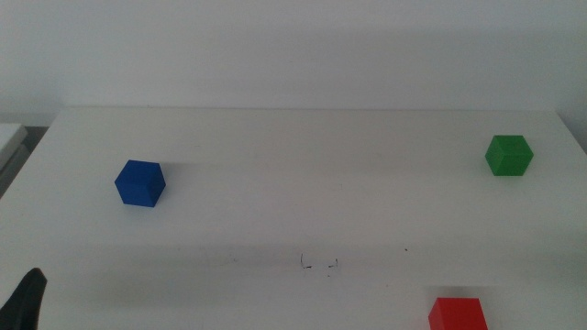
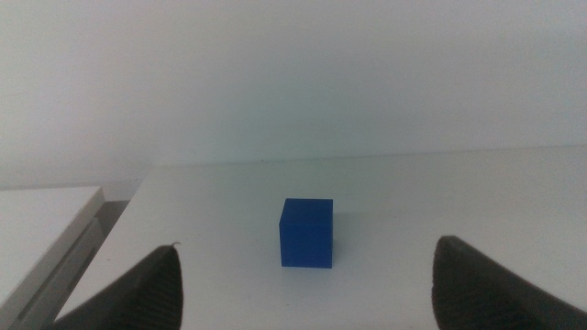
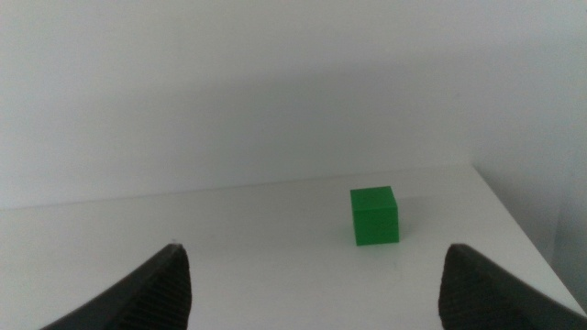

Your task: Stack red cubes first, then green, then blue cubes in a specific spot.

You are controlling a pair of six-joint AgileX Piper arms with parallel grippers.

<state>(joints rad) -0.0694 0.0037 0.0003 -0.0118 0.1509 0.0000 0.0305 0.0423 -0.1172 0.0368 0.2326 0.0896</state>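
Only partly in frame: red cube (image 1: 458,313).

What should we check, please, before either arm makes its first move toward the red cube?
1. Red cube free to grasp: ok, it sits alone near the table's front edge, partly cut off by the middle view.
2. Green cube and blue cube apart from it: ok, far right and left.
3. Left gripper open and empty: ok, jaws wide, facing the blue cube.
4. Right gripper open and empty: ok, jaws wide, facing the green cube.
5. Stacking spot free: cannot tell; faint marks at centre front may be it.
6. Red cube visible to a wrist camera: not ok.
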